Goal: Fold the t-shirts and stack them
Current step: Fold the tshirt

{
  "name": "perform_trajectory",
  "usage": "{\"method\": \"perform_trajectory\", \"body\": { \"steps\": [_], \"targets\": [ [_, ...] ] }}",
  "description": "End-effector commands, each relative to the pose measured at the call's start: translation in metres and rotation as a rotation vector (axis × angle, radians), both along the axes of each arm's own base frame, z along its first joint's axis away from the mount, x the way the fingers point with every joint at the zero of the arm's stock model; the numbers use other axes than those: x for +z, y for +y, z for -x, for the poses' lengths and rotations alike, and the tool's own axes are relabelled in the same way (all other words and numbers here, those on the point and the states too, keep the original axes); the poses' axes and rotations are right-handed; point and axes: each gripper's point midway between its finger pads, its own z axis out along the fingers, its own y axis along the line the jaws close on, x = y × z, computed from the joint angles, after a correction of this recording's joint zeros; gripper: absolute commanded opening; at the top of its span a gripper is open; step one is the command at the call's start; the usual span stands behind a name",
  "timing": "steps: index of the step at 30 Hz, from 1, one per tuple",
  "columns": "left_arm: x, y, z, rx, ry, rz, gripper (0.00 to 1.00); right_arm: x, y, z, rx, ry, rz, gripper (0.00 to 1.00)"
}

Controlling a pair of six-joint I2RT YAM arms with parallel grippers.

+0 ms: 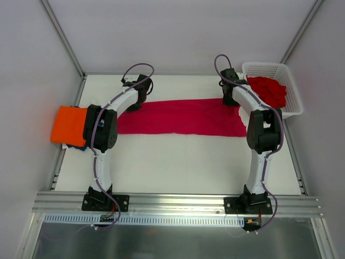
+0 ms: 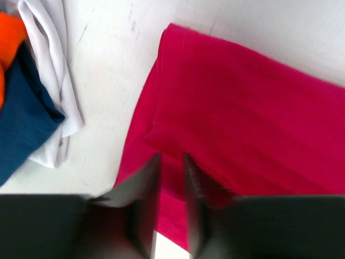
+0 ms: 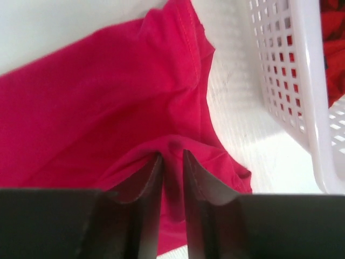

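- My left gripper (image 2: 171, 157) has its jaws at a narrow slit, tips down on the left end of the pink shirt (image 2: 242, 118). Pink cloth shows inside the slit, but I cannot tell whether it is pinched or only lying under the tips.
- My right gripper (image 3: 172, 154) looks much the same. There is a thin gap, and a small ridge of the shirt is puckered up at the tips. I cannot tell whether that ridge is pinched or loose.
- From above, both sets of jaws are hidden under the wrists, so only the wrist cameras show me the gaps.
- The top view shows what the wrist cameras cannot. The pink shirt lies as one long flat band, left to right across the far half of the table (image 1: 178, 162), with a gripper at each far corner.
- On the right wrist camera, the shirt's stitched right edge curls up near the basket (image 3: 285, 81), with a strip of bare table between them. Red shows through the lattice.
- From above, the basket sits at the far right corner with red shirts (image 1: 268, 89) heaped inside.
- On the left wrist camera, a white cloth (image 2: 51, 65) lies left of the pink shirt and apart from it. A blue shirt (image 2: 21, 118) touches the cloth, with the orange shirt (image 2: 8, 38) at the frame corner.
- From above, the orange shirt is a folded square at the left edge of the table. It lies on the blue shirt, which peeks out only on the near side. The white cloth is hidden there by the left arm.
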Motion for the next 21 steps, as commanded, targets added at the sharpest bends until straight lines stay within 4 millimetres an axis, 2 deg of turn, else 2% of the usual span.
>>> {"method": "perform_trajectory", "body": {
  "steps": [1, 2, 3, 4, 6, 8, 9, 10, 12, 13, 14, 15, 16, 17, 18, 19, 20, 21],
  "targets": [
    [0.006, 0.015, -0.009, 0.005, 0.007, -0.051, 0.25, 0.007, -0.013, -0.015, -0.012, -0.006, 0.026, 0.46],
    [0.008, 0.016, -0.011, 0.012, -0.002, -0.058, 0.42, 0.008, -0.013, -0.019, -0.015, -0.014, 0.027, 0.61],
    [0.013, 0.018, -0.014, 0.020, -0.020, -0.063, 0.63, 0.006, -0.015, -0.022, -0.014, -0.011, 0.032, 0.72],
    [0.019, 0.018, -0.016, 0.026, -0.038, -0.065, 0.95, 0.015, -0.016, -0.031, -0.015, -0.041, 0.038, 0.75],
    [0.035, 0.019, -0.023, 0.036, -0.086, -0.065, 0.99, 0.027, -0.018, -0.039, -0.012, -0.069, 0.055, 0.81],
    [0.055, 0.019, -0.026, 0.045, -0.137, -0.054, 0.99, 0.047, -0.017, -0.046, -0.003, -0.115, 0.054, 0.81],
    [0.063, 0.018, -0.027, 0.044, -0.154, -0.043, 0.99, 0.064, -0.018, -0.045, -0.009, -0.149, 0.054, 0.82],
    [0.077, 0.016, -0.025, 0.043, -0.187, -0.028, 0.99, 0.066, -0.019, -0.041, 0.016, -0.150, 0.066, 0.81],
    [0.082, 0.012, -0.020, 0.030, -0.192, -0.010, 0.99, 0.075, -0.016, -0.033, 0.031, -0.184, 0.048, 0.82],
    [0.090, 0.008, -0.016, 0.017, -0.205, 0.002, 0.99, 0.098, -0.014, -0.028, 0.035, -0.244, 0.032, 0.82],
    [0.090, 0.005, -0.012, 0.009, -0.200, 0.010, 0.99, 0.087, -0.012, -0.016, 0.042, -0.217, 0.029, 0.82],
    [0.086, 0.000, -0.005, -0.009, -0.184, 0.029, 0.98, 0.089, -0.010, -0.008, 0.042, -0.216, 0.026, 0.79],
    [0.084, -0.009, 0.000, -0.026, -0.179, 0.031, 0.96, 0.097, -0.010, 0.003, 0.044, -0.217, 0.022, 0.74],
    [0.082, -0.014, 0.005, -0.037, -0.174, 0.029, 0.83, 0.086, -0.005, 0.014, 0.059, -0.183, 0.026, 0.68],
    [0.074, -0.018, 0.012, -0.049, -0.153, 0.022, 0.72, 0.083, -0.002, 0.022, 0.066, -0.168, 0.030, 0.38],
    [0.071, -0.024, 0.014, -0.060, -0.147, 0.025, 0.59, 0.084, 0.001, 0.030, 0.054, -0.167, 0.016, 0.24],
    [0.067, -0.035, 0.019, -0.086, -0.133, 0.028, 0.42, 0.080, 0.008, 0.036, 0.066, -0.159, 0.015, 0.14],
    [0.058, -0.040, 0.024, -0.097, -0.112, 0.031, 0.04, 0.068, 0.010, 0.045, 0.069, -0.130, 0.019, 0.01]
  ]
}}
